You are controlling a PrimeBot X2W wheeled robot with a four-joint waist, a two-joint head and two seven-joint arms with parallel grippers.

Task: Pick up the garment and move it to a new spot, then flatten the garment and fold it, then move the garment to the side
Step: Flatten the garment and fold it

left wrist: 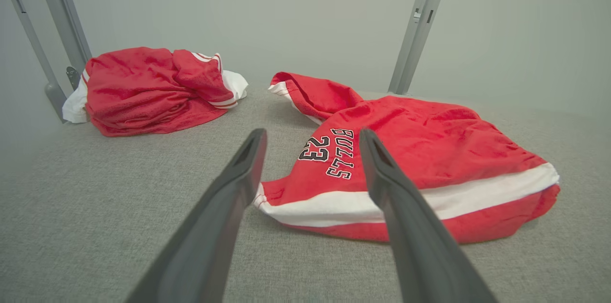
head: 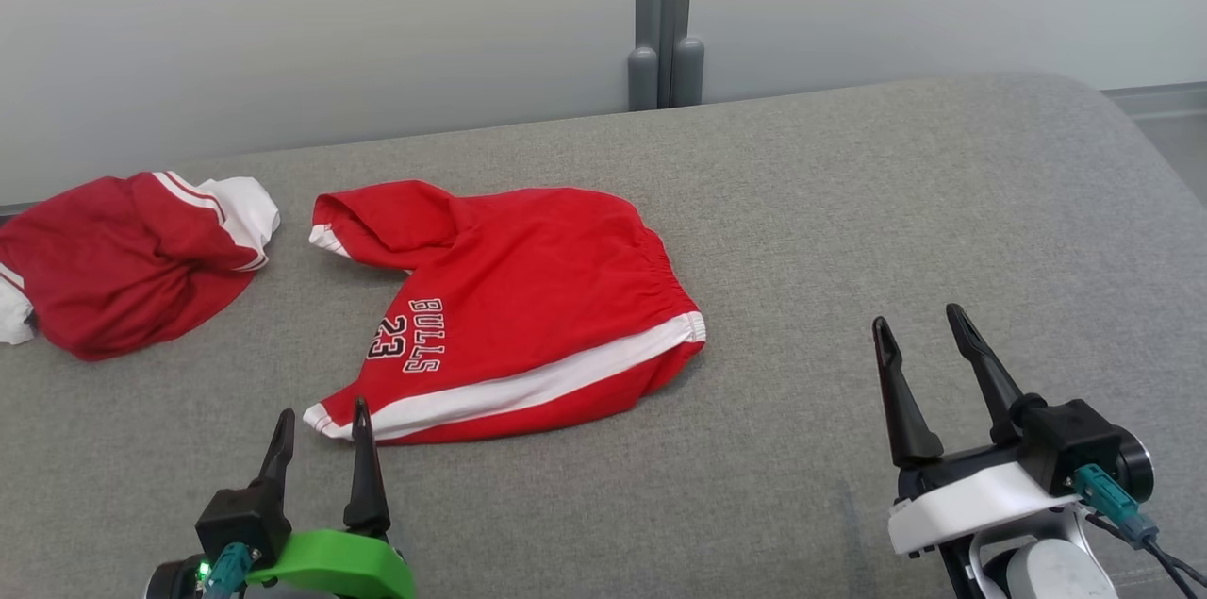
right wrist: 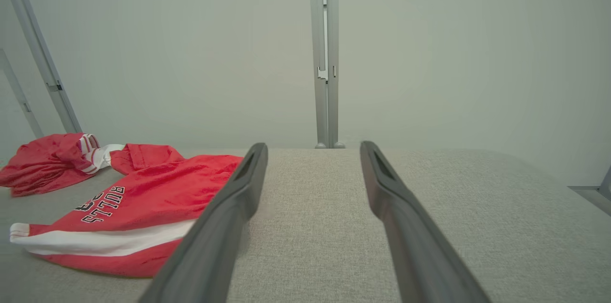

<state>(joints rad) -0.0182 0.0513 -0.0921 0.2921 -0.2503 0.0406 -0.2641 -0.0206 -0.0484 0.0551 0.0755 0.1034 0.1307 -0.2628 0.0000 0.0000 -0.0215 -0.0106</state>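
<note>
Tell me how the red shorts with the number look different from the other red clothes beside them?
The numbered shorts lie mostly spread out; the other garment is scrunched into a heap. The shorts show black BULLS 23 lettering; the heap shows none. The shorts lie just ahead of the left gripper; the heap lies farther left. Both are red with white trim.

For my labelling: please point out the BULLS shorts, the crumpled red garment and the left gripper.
BULLS shorts (head: 542, 283), head view, red cloth beside the print.
crumpled red garment (head: 118, 274), head view, its red middle.
left gripper (head: 322, 407), head view, midway between fingertips.
</note>
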